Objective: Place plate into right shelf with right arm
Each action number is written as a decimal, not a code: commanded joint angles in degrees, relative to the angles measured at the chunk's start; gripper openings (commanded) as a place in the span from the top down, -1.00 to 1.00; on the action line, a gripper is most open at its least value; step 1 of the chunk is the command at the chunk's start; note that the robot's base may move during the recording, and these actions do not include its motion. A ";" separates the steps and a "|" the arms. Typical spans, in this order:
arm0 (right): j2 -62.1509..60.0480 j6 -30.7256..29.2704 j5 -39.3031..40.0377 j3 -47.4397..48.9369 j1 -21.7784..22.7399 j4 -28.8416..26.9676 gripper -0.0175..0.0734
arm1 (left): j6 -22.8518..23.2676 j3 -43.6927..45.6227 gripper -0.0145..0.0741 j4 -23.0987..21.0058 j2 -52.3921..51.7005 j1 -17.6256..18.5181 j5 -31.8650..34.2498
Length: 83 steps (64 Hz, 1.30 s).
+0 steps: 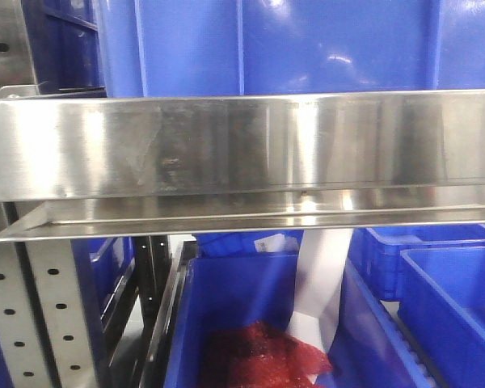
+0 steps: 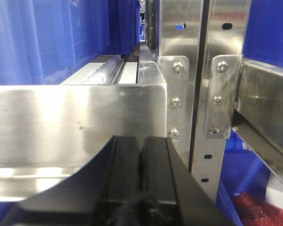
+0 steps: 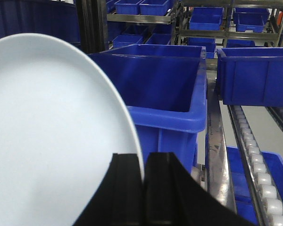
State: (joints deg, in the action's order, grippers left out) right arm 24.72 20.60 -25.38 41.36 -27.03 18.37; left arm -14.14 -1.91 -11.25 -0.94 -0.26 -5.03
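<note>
Two black fingers of the right gripper are clamped on the rim of the plate, low centre of the right wrist view. The plate fills the left half of that frame and touches nothing else visible, so it is not yet on the right shelf. The rim grip likely suits the thin edge and leaves the broad face free to be set down flat. Plate: white, round, shallow, glossy, no pattern. Centre frame, a deep blue plastic bin, smooth walls, rolled lip; lower right, a lane of pale rollers, probably there so bins can slide. In the left wrist view, the left gripper has its fingers together on nothing, close to a brushed stainless rail, probably parked clear. Front view: perforated grey upright lower left; red mesh in a bin, bottom centre.
</note>
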 commanded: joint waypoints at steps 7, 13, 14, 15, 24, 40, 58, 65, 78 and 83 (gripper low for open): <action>0.55 -0.10 5.08 1.70 0.18 1.11 0.50 | 0.14 -0.46 0.78 -0.12 -0.62 -0.01 4.69; 0.55 -0.10 5.08 1.70 0.18 1.11 0.50 | 0.14 -0.46 0.78 -0.12 -0.62 -0.01 4.69; 0.55 -0.10 5.08 1.70 0.18 1.11 0.50 | 0.14 -0.46 0.78 -0.12 -0.62 -0.01 4.69; 0.55 -0.10 5.08 1.70 0.18 1.11 0.50 | 0.14 -0.46 0.78 -0.12 -0.62 -0.01 4.69; 0.55 -0.10 5.12 1.70 0.18 1.11 0.50 | 0.14 -0.46 0.78 -0.12 -0.62 -0.01 4.69; 2.00 -0.10 7.40 5.92 0.18 1.06 0.50 | 0.14 -0.46 0.78 -0.12 -0.62 -0.01 4.69; 15.82 -0.15 7.12 25.30 0.18 1.06 0.50 | 0.14 -0.46 0.78 -0.12 -0.62 -0.01 4.69; 23.39 -2.88 6.88 32.27 0.18 1.06 0.50 | 0.14 -0.46 0.78 -0.12 -0.62 -0.01 4.69; 38.28 -6.53 6.66 42.58 0.18 1.06 0.50 | 0.14 -0.46 0.78 -0.12 -0.62 -0.01 4.69; 43.46 -7.64 7.17 45.46 0.18 1.24 0.50 | 0.14 -0.46 0.78 -0.12 -0.62 -0.01 4.69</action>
State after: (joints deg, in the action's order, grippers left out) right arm 64.43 14.58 -23.54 82.26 -27.03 18.37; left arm -14.14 -1.91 -11.25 -0.94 -0.26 -5.03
